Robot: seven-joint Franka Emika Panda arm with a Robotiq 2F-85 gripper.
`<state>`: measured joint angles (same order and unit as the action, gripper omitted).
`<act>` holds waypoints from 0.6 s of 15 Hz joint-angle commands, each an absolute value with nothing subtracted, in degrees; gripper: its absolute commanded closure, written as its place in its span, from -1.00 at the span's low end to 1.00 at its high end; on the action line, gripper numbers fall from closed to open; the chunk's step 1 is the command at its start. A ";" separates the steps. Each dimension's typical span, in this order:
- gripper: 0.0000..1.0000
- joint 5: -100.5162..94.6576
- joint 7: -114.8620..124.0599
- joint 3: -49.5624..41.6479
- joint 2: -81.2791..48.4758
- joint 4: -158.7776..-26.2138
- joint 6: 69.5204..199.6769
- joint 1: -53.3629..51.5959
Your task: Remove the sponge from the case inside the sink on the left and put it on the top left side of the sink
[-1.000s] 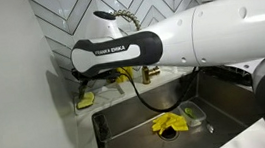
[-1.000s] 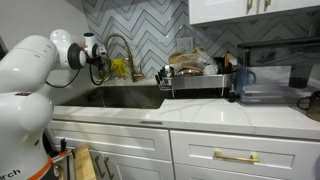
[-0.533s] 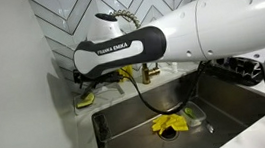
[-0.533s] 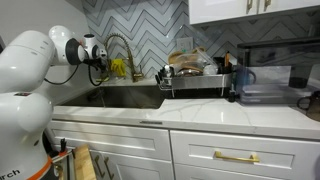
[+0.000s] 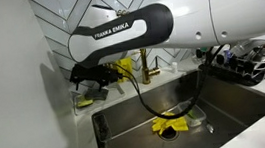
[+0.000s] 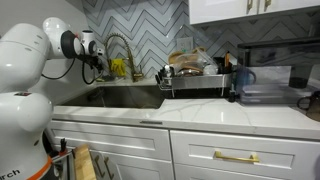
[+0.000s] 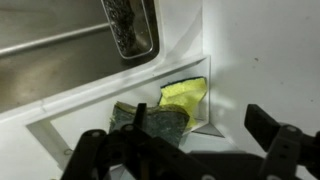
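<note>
The sponge (image 7: 176, 106), yellow with a dark green scouring side, lies on the white counter at the back left corner of the sink, against the wall. It also shows as a yellow-green patch in an exterior view, sponge (image 5: 84, 101). My gripper (image 7: 190, 152) hangs just above it, open, with nothing between its fingers (image 7: 283, 141). Both exterior views show the gripper (image 5: 95, 84) (image 6: 96, 68) over that corner. The wire case (image 7: 130, 24) sits inside the sink at the wrist view's top.
Yellow gloves (image 5: 168, 126) lie on the sink floor. A brass faucet (image 5: 145, 67) (image 6: 120, 46) stands behind the basin. A loaded dish rack (image 6: 196, 76) stands on the counter beside the sink. The tiled wall is close behind the gripper.
The jaws have gone from shut to wide open above the sponge on the counter corner. The arm has shifted sideways.
</note>
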<state>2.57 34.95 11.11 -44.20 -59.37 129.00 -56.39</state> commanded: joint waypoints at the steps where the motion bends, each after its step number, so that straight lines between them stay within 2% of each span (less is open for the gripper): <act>1: -1.00 0.31 43.67 8.25 -39.07 -62.98 118.95 -58.42; 9: -1.00 -9.27 46.40 7.33 -32.15 -62.31 90.30 -62.88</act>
